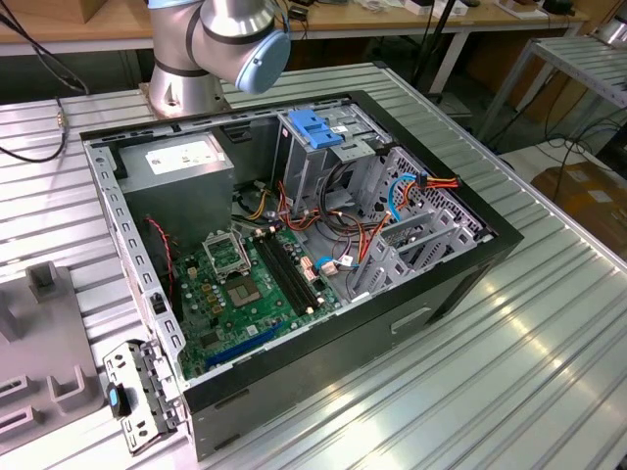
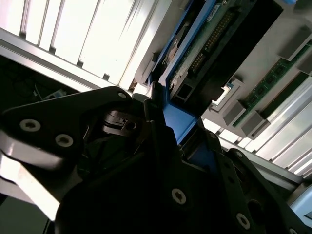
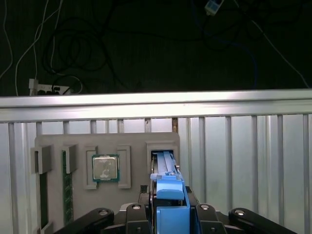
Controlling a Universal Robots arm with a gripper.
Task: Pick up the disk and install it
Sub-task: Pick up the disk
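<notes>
Gripping disk [image 3: 169,196] edge-up, lengthwise toward tray [image 3: 53,144]

Silver arm [image 1: 223,27], pale blue joint cap [image 1: 265,61], black screw-studded linkage [image 2: 122,195]

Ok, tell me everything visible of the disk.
In the first wrist view the disk shows edge-on: a flat drive with a light blue plastic rail along its edge. The second wrist view shows its face, a green circuit board on dark metal, the blue rail beside it. It stands on edge in the gripper, which is shut on it, its far end at a slot of the grey holder tray. Whether it rests in that slot cannot be told.
</notes>
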